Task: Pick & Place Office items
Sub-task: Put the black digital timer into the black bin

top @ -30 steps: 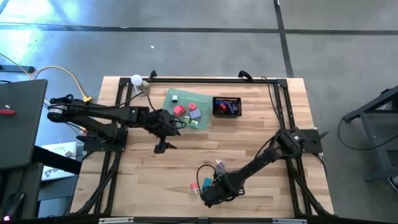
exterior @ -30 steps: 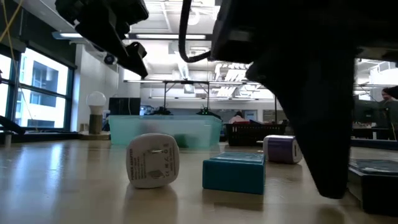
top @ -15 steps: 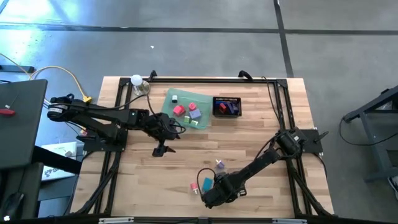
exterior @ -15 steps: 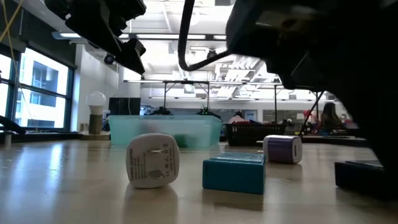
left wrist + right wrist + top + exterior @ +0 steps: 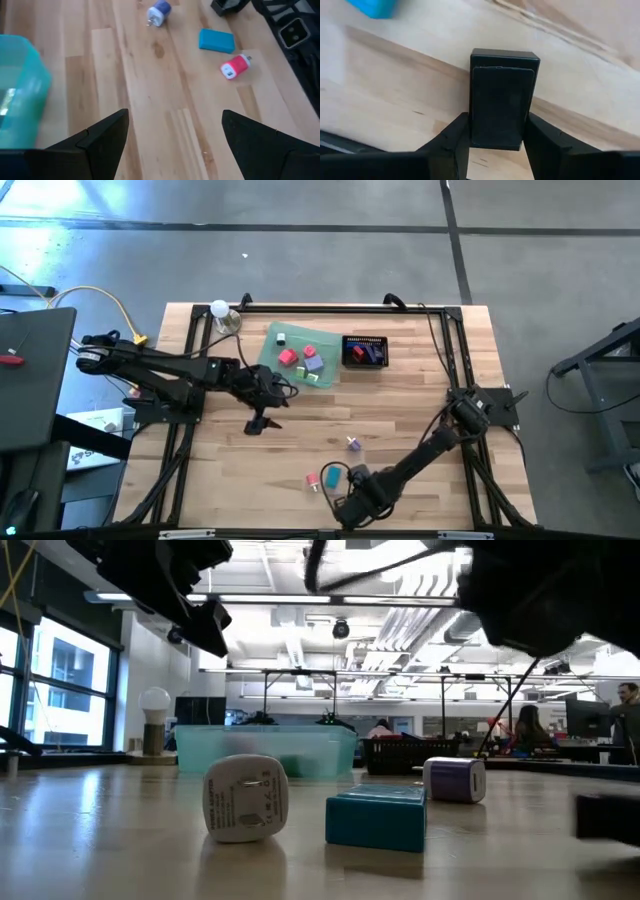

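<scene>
While the left gripper (image 5: 258, 423) hangs wide open and empty above bare wood just in front of the green tray (image 5: 272, 340), several small items are seen already lying in that tray and in the mesh basket (image 5: 364, 351) beside it. Loose on the table, a pink plug (image 5: 314, 482), a teal block (image 5: 331, 476) and a purple adapter (image 5: 353, 443) are left near the front. Farthest right, a black block (image 5: 503, 99) is clamped narrowly between the fingers of the right gripper (image 5: 350, 506) close to the table's front edge. It is judged to be light, rigid and smooth-sided, best held across its flat flanks. Little margin is left toward the front edge, whereas open board is available toward the basket.
</scene>
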